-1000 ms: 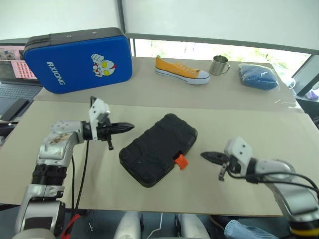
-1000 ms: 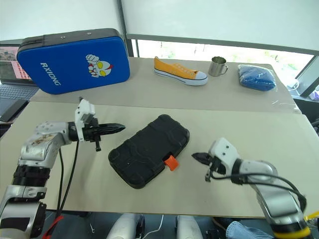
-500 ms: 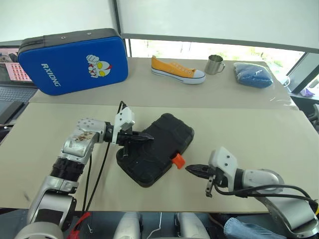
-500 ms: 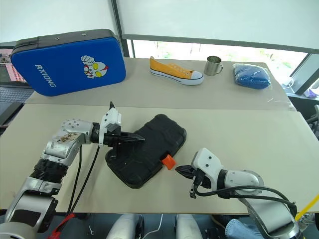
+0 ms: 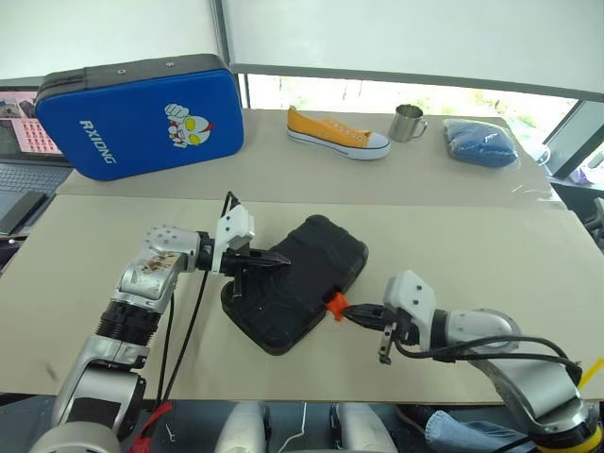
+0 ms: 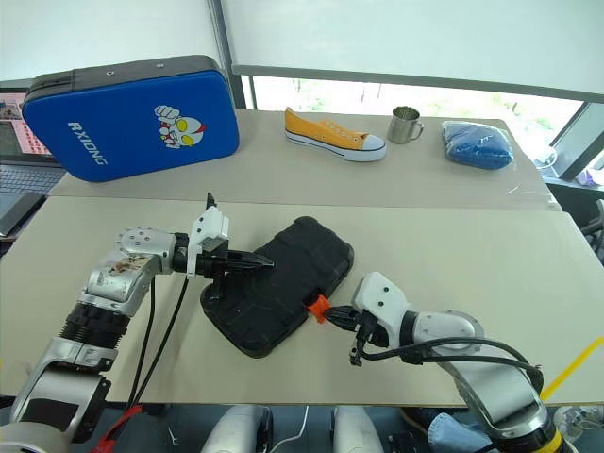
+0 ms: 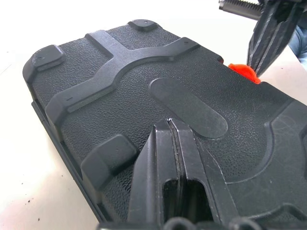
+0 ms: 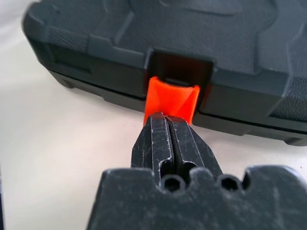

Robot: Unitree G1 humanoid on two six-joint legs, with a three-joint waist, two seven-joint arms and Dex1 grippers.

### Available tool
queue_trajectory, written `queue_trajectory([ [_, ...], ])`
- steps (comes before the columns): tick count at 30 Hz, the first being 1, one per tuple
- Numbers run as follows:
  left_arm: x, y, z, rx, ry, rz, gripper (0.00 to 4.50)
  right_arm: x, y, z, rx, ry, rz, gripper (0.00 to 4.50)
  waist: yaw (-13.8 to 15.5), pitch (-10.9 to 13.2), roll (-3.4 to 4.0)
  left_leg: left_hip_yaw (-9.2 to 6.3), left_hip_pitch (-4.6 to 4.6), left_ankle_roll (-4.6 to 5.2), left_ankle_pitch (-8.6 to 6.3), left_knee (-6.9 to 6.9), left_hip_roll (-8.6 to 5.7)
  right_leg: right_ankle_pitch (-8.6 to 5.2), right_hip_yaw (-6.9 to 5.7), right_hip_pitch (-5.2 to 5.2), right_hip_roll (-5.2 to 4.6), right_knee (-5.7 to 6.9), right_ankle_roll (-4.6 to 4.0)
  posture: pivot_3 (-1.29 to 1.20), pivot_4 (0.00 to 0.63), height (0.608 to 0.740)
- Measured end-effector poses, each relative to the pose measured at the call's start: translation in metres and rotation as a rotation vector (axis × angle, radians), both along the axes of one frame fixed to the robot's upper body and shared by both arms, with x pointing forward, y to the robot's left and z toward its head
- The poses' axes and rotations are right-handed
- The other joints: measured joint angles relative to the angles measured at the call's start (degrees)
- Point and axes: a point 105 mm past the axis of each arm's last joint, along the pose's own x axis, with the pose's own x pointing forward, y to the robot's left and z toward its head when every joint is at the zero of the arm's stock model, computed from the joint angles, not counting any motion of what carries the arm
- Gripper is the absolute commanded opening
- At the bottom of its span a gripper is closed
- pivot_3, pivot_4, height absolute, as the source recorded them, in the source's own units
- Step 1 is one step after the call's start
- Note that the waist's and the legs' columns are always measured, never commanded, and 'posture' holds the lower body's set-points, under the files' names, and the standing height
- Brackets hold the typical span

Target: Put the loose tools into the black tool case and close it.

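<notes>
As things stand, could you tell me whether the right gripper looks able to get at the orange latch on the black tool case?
Probably yes. The right gripper, fingers shut, has its tips right at the orange latch of the black tool case, with nothing between them. The left gripper rests on the lid, away from that edge.

A black tool case (image 5: pixel 297 281) with a pebbled, textured shell is seen on the beige table (image 5: pixel 528 255), its small latch (image 8: pixel 171 98) bright orange. Behind it a blue case (image 5: pixel 142 115) is printed with a cartoon figure and white lettering. A yellow-orange shoe (image 5: pixel 338 133) is white-soled — beside it a silvery metal cup (image 5: pixel 407 122) and a blue bundle (image 5: pixel 483 142).
</notes>
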Motion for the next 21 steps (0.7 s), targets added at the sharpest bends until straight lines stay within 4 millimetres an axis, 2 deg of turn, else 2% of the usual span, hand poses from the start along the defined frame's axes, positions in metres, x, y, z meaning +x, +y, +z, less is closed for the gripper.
queue_trajectory([
  [8, 0.003, 0.002, 0.000, -0.004, -0.003, 0.007, 0.02, 0.010, 0.004, 0.002, 0.018, -0.039, -0.004, 0.00, -0.1, 0.0, 0.01, 0.00, 0.03, 0.00, 0.00, 0.00, 0.02, 0.00, 0.00, 0.01, 0.02, 0.03, 0.00, 0.00, 0.150, 0.740],
  [17, 0.004, 0.002, -0.002, 0.003, -0.014, 0.007, 0.02, 0.012, 0.007, 0.004, 0.047, -0.045, -0.009, 0.00, -0.3, 0.0, 0.03, 0.01, 0.09, 0.00, 0.00, 0.00, 0.08, 0.01, 0.05, 0.02, 0.10, 0.06, -0.02, 0.00, 0.150, 0.740],
  [21, 0.004, 0.001, -0.003, -0.001, -0.010, 0.007, 0.02, 0.011, 0.008, -0.001, 0.025, -0.032, -0.001, 0.00, -0.2, 0.0, 0.04, 0.01, 0.12, 0.00, 0.00, 0.00, 0.08, 0.01, 0.05, 0.05, 0.10, 0.06, -0.02, 0.00, 0.150, 0.740],
])
